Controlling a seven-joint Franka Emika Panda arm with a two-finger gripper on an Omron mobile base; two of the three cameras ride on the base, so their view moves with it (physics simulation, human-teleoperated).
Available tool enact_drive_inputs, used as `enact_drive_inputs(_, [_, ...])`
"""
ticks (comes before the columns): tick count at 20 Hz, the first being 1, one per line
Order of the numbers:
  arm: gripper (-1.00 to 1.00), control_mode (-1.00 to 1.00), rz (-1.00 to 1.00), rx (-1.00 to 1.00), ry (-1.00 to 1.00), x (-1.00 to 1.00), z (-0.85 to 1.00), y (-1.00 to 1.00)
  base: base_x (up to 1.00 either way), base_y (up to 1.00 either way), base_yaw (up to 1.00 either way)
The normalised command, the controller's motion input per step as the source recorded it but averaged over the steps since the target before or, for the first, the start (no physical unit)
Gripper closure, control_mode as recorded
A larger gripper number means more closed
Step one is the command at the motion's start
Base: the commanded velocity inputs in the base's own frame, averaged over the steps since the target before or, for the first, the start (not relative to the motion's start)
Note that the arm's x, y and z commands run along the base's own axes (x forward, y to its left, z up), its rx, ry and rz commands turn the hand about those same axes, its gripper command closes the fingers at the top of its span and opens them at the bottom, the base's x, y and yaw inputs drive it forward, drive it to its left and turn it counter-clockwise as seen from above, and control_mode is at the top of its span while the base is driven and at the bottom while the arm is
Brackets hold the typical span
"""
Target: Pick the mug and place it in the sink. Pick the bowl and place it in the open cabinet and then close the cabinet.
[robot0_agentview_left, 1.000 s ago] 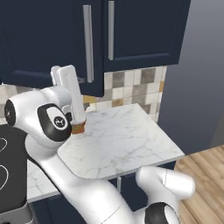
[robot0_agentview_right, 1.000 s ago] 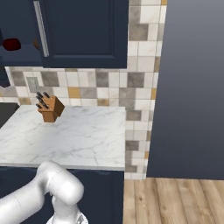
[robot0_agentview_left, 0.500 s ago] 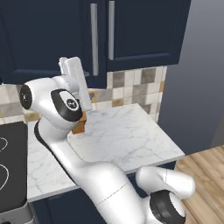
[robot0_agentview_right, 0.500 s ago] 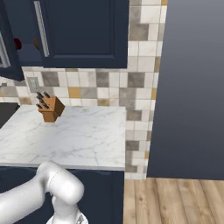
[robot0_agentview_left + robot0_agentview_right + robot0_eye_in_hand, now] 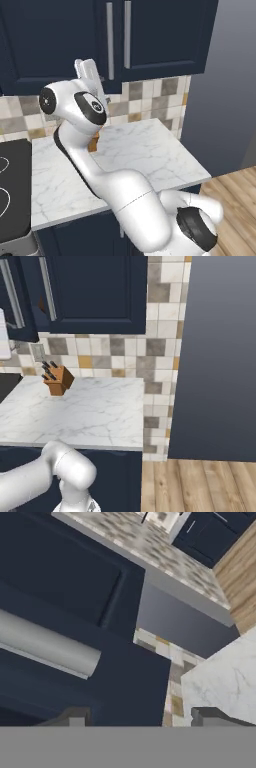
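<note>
Left cabinet [image 5: 150, 35] door looks still ajar, right one shut, up at 12 o'clock above the counter [image 5: 145, 155]. Gripper [image 5: 142, 714] jaws spread beside the bar handle [image 5: 47, 644], nothing pinched (can't see mug or bowl). Risk: fingers snagging that handle and tugging the door open again.

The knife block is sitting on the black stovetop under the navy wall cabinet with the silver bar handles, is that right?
Not quite. The knife block stands on the white marble counter, not on the stovetop. The right base view shows it against the tiled backsplash, below the navy wall cabinet with the silver bar handles.
</note>
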Motion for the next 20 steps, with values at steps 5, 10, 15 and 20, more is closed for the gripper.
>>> enact_drive_inputs(5, [-1.0, -1.0, 0.16, 0.09, -0.11, 0.76, -0.2, -0.18, 0.0, 0.0, 0.0])
enact_drive_inputs(10, [-1.0, -1.0, 0.15, 0.1, -0.07, 0.91, -0.17, -0.13, 0.0, 0.0, 0.0])
enact_drive_inputs(15, [-1.0, -1.0, 0.1, 0.09, -0.03, 0.99, -0.17, 0.0, 0.0, 0.0, 0.0])
enact_drive_inputs(20, [-1.0, -1.0, 0.02, 0.09, 0.0, 1.0, -0.12, 0.0, 0.0, 0.0, 0.0])
